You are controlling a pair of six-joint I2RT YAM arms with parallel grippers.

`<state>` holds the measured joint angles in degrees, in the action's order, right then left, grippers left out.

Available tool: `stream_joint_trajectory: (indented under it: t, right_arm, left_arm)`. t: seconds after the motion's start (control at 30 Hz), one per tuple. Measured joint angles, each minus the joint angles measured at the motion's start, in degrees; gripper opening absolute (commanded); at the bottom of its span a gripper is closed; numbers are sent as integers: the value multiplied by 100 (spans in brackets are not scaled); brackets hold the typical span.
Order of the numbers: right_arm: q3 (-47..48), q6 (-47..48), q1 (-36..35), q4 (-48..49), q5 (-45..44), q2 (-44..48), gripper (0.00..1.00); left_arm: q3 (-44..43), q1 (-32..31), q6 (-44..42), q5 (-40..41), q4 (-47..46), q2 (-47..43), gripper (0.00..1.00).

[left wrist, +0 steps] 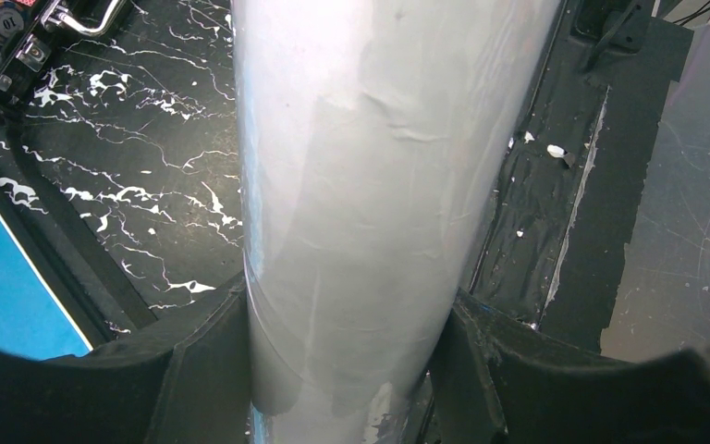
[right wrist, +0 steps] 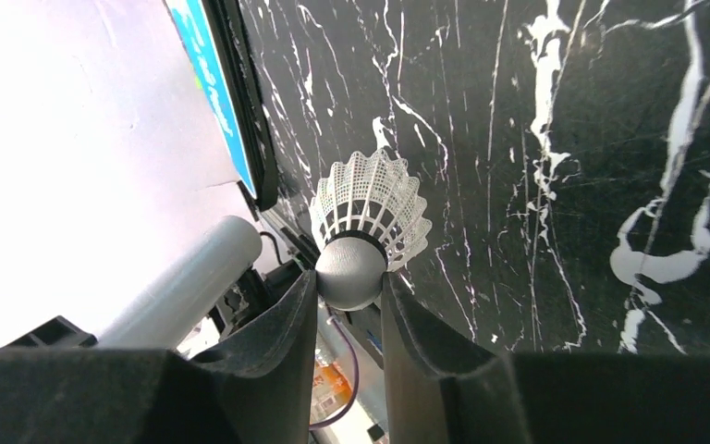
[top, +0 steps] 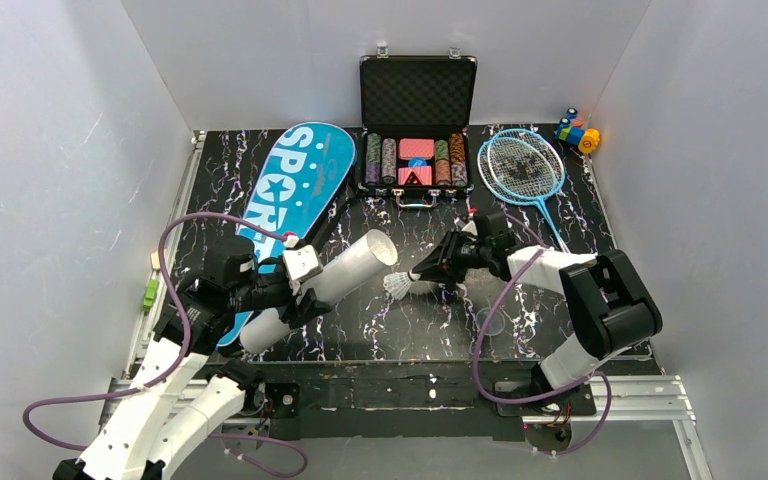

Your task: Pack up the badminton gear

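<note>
Closest to the lens, the left gripper is half open, with both dark pads pressed against the sides of a long white tube. It grips the tube around its middle. From above, the tube slants across the front left of the black marbled tabletop, its open mouth pointing toward the centre. The right gripper is narrowly open, pinching the rounded grey cork of a small white shuttlecock. The shuttlecock's lacy skirt fans away from the fingers and sits near the tube's mouth without touching it. Behind the left arm, a long blue bag lettered "SPORT" lies flat. An open black case of poker chips stands at rear centre. Light-blue rackets lie just right of the case, and colourful toy blocks sit in the far right corner.
</note>
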<state>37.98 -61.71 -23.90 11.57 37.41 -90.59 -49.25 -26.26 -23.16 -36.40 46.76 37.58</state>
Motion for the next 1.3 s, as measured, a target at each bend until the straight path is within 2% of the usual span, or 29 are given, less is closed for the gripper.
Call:
stream_joint_trajectory:
  t: [0.17, 0.43, 0.67, 0.8, 1.07, 1.3]
  right_arm:
    - [658, 664, 105, -1038, -361, 22, 61]
    - [1602, 1725, 173, -2669, -1292, -52, 65]
    - [1792, 2218, 177, -3534, -2026, 153, 81]
    - [2068, 2479, -275, -3915, -2761, 590, 84]
    - [2295, 2994, -2173, -3825, -4315, 636, 85]
    - [2280, 3346, -2684, -3585, -5447, 94, 74]
  left_arm:
    - [0, 0, -2, -2, 0, -20, 27]
    - [0, 0, -2, -2, 0, -20, 27]
    - [0, 0, -17, -2, 0, -20, 27]
    - [0, 0, -17, -2, 0, -20, 27]
    - [0, 0, 2, -2, 0, -20, 28]
    - [0, 0, 22, -4, 11, -24, 29]
